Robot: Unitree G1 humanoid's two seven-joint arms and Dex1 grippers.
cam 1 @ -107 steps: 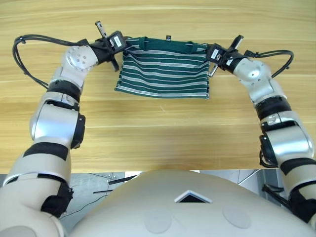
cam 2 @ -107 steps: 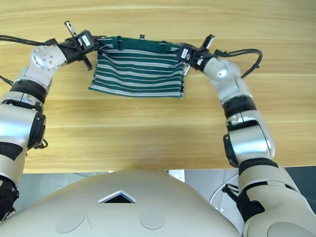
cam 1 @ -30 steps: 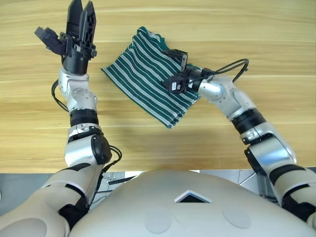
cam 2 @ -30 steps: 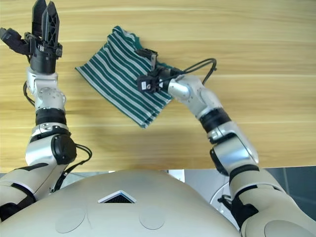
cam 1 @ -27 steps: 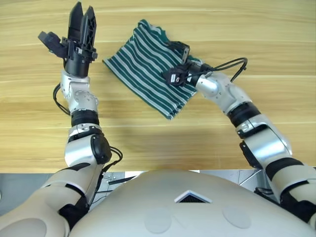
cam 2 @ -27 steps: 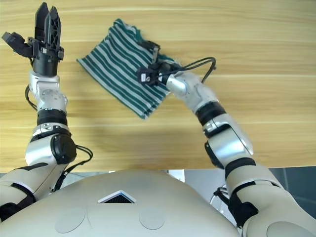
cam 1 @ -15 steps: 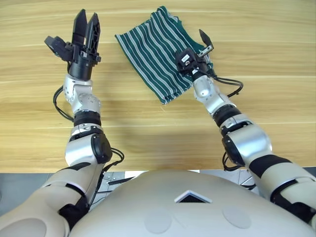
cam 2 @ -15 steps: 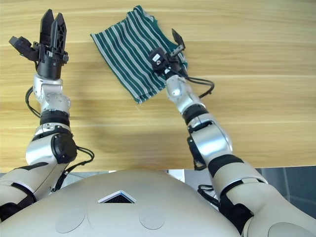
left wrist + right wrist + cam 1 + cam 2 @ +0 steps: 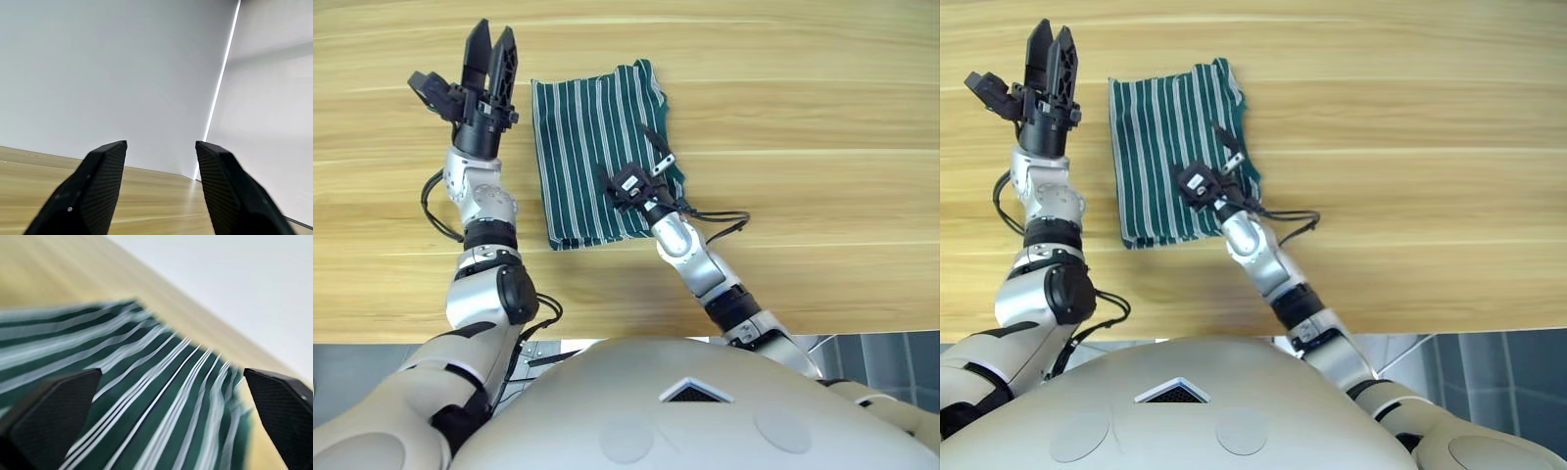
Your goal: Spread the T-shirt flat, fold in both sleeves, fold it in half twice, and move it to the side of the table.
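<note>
Lying beneath right hand (image 9: 634, 168), folded T-shirt (image 9: 587, 127)

Wooden table (image 9: 822, 117), white wall (image 9: 98, 73), grey floor (image 9: 1503, 367)

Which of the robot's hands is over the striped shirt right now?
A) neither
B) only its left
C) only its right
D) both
C: the right gripper sits over the right edge of the folded T-shirt, while the left gripper is raised beside the shirt with its fingers apart and nothing between them.
</note>
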